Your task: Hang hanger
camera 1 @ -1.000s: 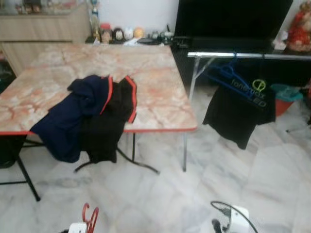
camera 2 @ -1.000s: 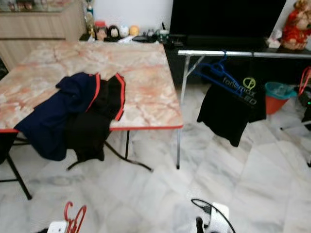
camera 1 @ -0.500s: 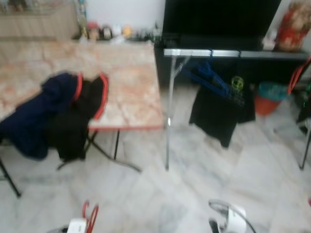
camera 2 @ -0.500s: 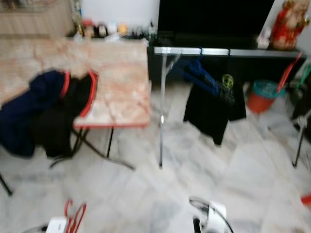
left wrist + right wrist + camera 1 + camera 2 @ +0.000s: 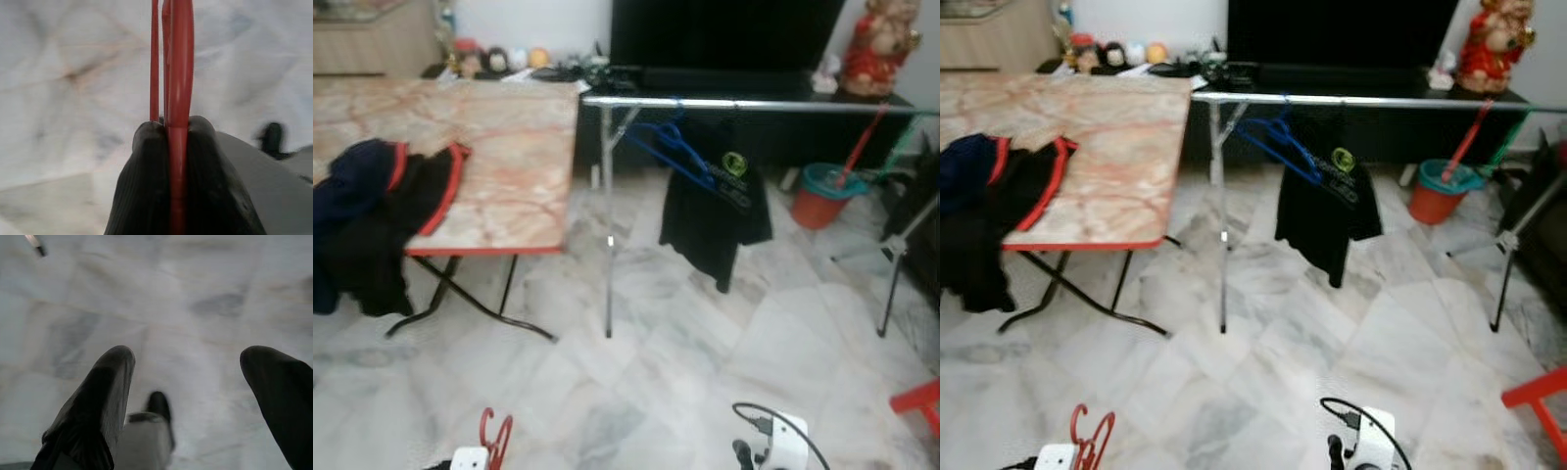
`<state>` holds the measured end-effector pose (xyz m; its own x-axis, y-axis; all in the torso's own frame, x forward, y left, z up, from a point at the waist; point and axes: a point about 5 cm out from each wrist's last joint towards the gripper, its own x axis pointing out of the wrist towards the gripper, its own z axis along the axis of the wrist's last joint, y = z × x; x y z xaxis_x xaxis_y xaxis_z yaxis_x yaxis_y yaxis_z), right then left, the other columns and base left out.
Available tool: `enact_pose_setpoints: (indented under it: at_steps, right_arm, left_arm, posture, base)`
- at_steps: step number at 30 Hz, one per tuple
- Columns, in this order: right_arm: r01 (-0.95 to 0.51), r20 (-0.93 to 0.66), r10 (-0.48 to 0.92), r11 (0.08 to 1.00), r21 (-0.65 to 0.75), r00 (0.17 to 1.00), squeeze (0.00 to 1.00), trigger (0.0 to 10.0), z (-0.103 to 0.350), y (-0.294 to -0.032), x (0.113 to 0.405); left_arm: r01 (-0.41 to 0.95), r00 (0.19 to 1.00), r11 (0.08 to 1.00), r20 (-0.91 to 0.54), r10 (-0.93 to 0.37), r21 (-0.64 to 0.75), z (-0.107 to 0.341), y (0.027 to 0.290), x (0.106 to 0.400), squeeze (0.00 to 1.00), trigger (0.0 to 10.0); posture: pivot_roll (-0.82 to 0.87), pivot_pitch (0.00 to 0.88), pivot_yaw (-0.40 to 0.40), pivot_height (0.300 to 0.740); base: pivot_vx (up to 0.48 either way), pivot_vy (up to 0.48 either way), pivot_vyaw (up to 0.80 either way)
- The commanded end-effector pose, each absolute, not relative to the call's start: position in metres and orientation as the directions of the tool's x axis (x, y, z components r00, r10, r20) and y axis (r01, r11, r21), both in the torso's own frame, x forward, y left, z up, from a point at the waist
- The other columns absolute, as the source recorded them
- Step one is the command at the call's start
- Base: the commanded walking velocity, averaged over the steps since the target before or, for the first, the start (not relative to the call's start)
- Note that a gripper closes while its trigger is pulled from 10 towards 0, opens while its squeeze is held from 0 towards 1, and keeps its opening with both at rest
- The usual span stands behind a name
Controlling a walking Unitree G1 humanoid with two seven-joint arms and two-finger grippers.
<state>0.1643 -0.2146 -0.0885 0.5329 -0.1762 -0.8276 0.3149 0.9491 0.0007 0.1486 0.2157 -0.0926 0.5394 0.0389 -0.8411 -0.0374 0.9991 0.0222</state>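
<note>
Camera view—swung right toward rack (image 5: 754, 104)

Left gripper (image 5: 177, 128): two black fingers (image 5: 142, 171), finely ribbed, matte, rounded tips. Right gripper (image 5: 193, 382): same black rounded fingers (image 5: 100, 401), slight sheen. Wrist housings are white: left one (image 5: 468, 458) a small blocky shape, right one (image 5: 781, 441) with a thin black cable (image 5: 773, 416) looping over it.

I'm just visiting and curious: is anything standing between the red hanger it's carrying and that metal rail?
Nothing visible does. The left pincer holds the red hanger low near the robot, and only bare marble floor lies between it and the metal rail. The table stands off to the left.
</note>
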Motion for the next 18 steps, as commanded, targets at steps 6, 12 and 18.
enact_pose_setpoints:
  at_steps: [6,12,18]
  right_arm:
    - [0.307,-0.815,-0.172,0.952,0.007,0.553,0.0,10.0,-0.0857,-0.2115,0.1717]
    - [0.301,-0.813,-0.171,0.954,0.005,0.556,0.0,10.0,-0.0849,-0.2121,0.1731]
    - [0.293,-0.815,-0.169,0.956,0.001,0.554,0.0,10.0,-0.0854,-0.2114,0.1724]
  left_arm:
    - [-0.033,0.536,0.999,-0.843,0.05,0.038,-0.0924,0.22,0.1467,0.0,10.0]
    - [-0.034,0.536,0.999,-0.843,0.046,0.033,-0.0929,0.2171,0.1471,0.0,10.0]
    - [-0.046,0.543,0.999,-0.839,0.033,0.009,-0.0933,0.2143,0.1466,0.0,10.0]
  posture:
    - [0.03,0.0,-0.028,0.74]
    - [0.03,0.0,-0.033,0.74]
    - [0.03,0.0,-0.038,0.74]
  base:
    - [0.0,-0.48,0.0]
    - [0.0,-0.48,0.0]
    - [0.0,-0.144,0.0]
